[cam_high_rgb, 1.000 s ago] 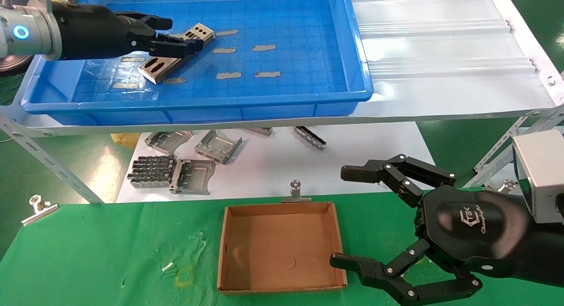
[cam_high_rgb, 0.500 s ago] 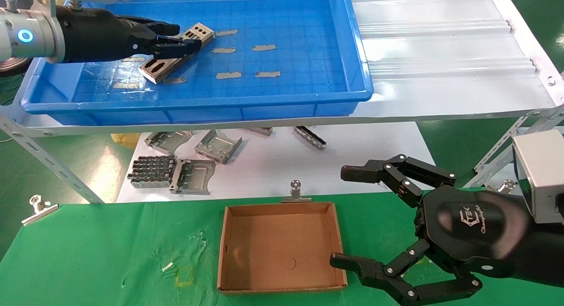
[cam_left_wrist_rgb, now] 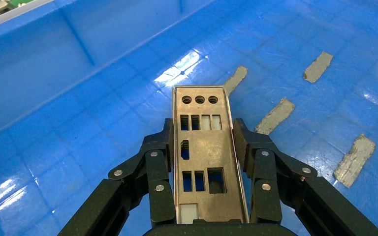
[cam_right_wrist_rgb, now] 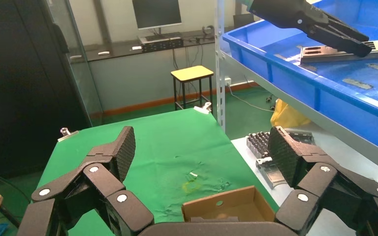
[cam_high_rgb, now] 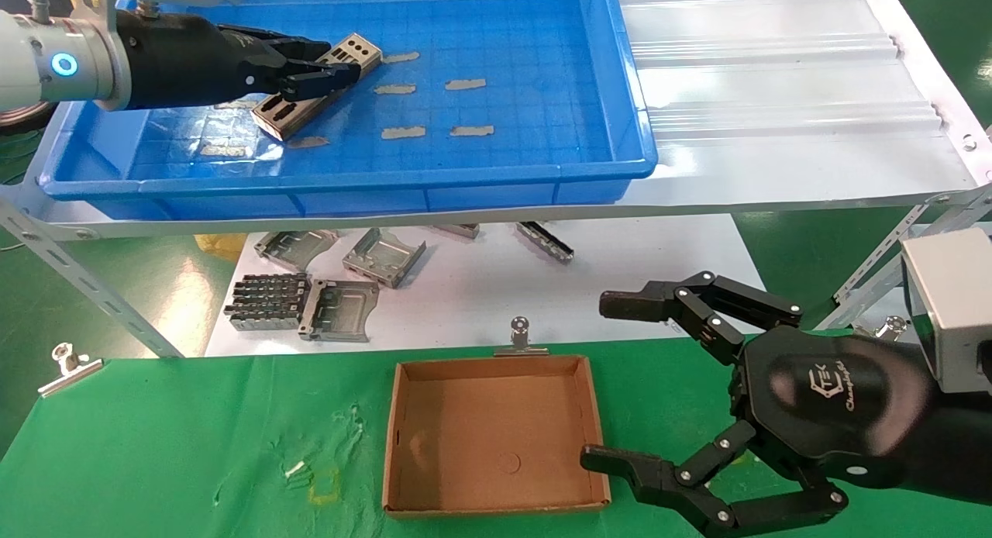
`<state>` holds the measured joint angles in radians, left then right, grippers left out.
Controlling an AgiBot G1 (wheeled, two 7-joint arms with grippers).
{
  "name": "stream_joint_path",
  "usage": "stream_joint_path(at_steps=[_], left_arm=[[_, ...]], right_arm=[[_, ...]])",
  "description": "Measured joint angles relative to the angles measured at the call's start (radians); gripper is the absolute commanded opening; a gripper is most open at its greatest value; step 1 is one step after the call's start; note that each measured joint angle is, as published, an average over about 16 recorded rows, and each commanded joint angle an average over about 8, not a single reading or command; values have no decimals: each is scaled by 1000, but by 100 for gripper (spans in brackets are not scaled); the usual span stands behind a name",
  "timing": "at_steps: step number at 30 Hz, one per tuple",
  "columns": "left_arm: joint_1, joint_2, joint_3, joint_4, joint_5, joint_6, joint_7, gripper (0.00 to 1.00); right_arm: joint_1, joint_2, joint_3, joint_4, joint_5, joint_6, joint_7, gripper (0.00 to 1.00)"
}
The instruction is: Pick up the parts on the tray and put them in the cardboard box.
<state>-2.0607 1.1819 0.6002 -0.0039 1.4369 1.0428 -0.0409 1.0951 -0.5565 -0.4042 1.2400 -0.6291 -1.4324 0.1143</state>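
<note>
Up on the grey metal shelf (cam_high_rgb: 775, 96), at its far left corner, the big shallow blue plastic tray (cam_high_rgb: 496, 177) is sitting. From the head view, the left gripper (cam_high_rgb: 325, 67) is reaching into the tray's far left part. Its black fingers are squeezing a long box-shaped silver metal housing with round and square holes (cam_high_rgb: 316, 88) by its long edges. The housing is lying on the tray floor. Small grey tape strips (cam_high_rgb: 434, 108) are lying on the tray floor beside it. Under the shelf, bulky grey folded metal brackets (cam_high_rgb: 341, 278) are lying on a white sheet (cam_high_rgb: 542, 298). Nearer, on the green cloth table (cam_high_rgb: 155, 445), the small brown cardboard box (cam_high_rgb: 494, 436) is sitting by the middle of the far edge. Nothing is lying inside the box. The right gripper (cam_high_rgb: 612, 383) is hanging just beside the box's right wall, with its fingers spread wide and holding nothing.

From the left wrist view, the left gripper (cam_left_wrist_rgb: 204, 147) is pinching the housing (cam_left_wrist_rgb: 204, 162) on both long sides. The blue floor is showing through the housing's holes, and the tape strips (cam_left_wrist_rgb: 275, 115) are lying close by on the tray (cam_left_wrist_rgb: 54, 73).

From the right wrist view, the right gripper (cam_right_wrist_rgb: 202, 152) is standing wide open over the green table (cam_right_wrist_rgb: 177, 142). The box (cam_right_wrist_rgb: 226, 209) is lying below it. Far off, the left gripper (cam_right_wrist_rgb: 359, 46) is holding the housing (cam_right_wrist_rgb: 344, 51) in the tray (cam_right_wrist_rgb: 295, 81).
</note>
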Motion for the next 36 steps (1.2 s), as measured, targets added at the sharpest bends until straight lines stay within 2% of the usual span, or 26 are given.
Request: stream_joint_path(at_steps=[36], left_arm=[[-8,-10,-2,9,-3,15,-10,0]], right_arm=[[0,0,0,0,0,0,0,100]])
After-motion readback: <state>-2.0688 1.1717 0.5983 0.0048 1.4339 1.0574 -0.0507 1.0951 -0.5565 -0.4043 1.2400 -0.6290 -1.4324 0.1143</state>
